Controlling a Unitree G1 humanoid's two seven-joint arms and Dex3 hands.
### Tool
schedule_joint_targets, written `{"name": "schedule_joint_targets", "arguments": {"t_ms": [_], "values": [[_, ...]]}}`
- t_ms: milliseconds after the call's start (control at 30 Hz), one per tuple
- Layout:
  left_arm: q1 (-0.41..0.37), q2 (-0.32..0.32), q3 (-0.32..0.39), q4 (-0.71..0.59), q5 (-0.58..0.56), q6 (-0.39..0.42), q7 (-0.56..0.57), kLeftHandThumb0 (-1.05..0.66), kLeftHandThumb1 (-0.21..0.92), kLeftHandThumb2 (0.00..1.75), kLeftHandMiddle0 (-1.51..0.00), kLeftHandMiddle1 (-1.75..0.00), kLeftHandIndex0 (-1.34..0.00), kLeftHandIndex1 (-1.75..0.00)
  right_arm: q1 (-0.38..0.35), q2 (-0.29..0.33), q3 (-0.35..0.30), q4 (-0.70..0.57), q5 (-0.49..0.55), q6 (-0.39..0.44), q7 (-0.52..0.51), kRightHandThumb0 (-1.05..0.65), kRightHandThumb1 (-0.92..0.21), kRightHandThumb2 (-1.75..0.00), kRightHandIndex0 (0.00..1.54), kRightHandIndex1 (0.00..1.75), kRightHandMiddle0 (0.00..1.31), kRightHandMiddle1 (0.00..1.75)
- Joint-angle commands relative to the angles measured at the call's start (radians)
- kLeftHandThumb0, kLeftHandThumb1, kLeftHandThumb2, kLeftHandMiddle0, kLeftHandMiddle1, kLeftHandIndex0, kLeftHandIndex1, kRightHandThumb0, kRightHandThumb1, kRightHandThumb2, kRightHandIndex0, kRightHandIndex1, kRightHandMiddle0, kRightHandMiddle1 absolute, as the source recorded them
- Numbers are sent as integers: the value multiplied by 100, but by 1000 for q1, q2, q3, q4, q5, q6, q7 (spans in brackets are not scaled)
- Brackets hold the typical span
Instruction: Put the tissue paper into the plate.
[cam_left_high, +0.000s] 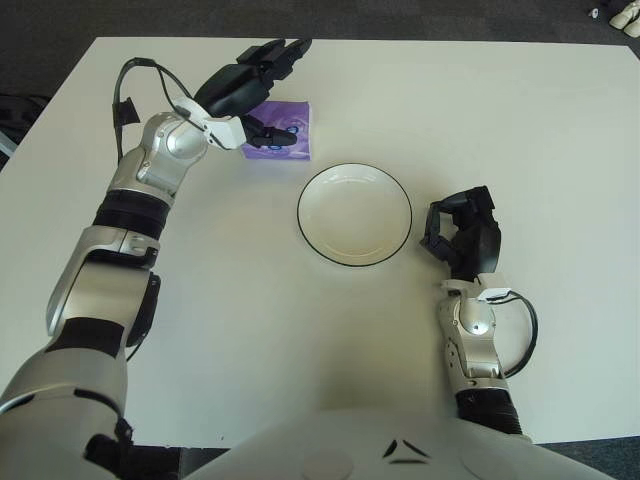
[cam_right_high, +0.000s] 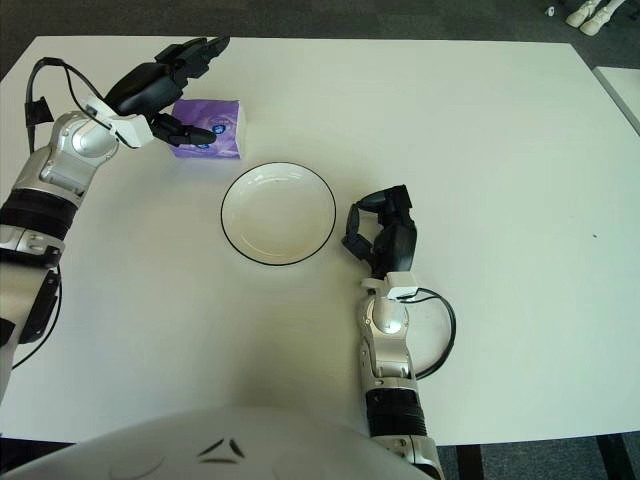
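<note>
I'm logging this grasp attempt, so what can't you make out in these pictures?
- Left side of the tissue pack: covered by the left hand in both views; contact unclear.
- Print on the pack: too small to read.
- Right hand, right of the plate: fingers curled, palm hidden.

Purple tissue pack lies flat near the empty (black-rimmed) white plate.
</note>
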Motion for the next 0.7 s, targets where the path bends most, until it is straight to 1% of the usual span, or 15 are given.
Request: {"name": "schedule_joint_targets", "arguments": {"t_ms": [0, 133, 200, 300, 433, 567, 667], "values": [[-89, -40, -23, 115, 2, 40, -41, -92, 57, 65, 0, -31, 0, -22, 47, 17, -20, 95, 21, 24, -1, -41, -57, -100, 67, 157, 42, 175], [-139, -69, -50, 199, 24, 78, -50, -88, 51, 72, 0, -31, 0, -22, 47, 19, -22, 92, 22, 25, 0, -41, -57, -100, 67, 157, 42, 175], [-168, -88, -73, 250, 43, 115, -60, -87, 49, 73, 0, -31, 0, -23, 48, 20, -22, 88, 22, 27, 1, -41, -57, -100, 67, 157, 42, 175], [-189, -101, -89, 293, 56, 135, -65, -87, 49, 75, 0, -28, 0, -24, 50, 20, -22, 84, 23, 30, 1, -41, -57, -100, 67, 157, 42, 175], [-212, -127, -114, 374, 72, 156, -66, -90, 51, 74, 0, -22, 0, -23, 53, 22, -23, 78, 14, 33, -10, -41, -57, -100, 67, 157, 42, 175], [-236, -143, -131, 429, 84, 167, -61, -91, 53, 73, 0, -20, 0, -24, 55, 23, -24, 75, 5, 35, -19, -41, -57, -100, 68, 158, 42, 175], [-270, -171, -155, 503, 107, 200, -60, -92, 55, 70, 0, -19, 0, -25, 61, 24, -22, 65, 0, 39, -26, -41, -57, -101, 68, 158, 42, 175]]}}
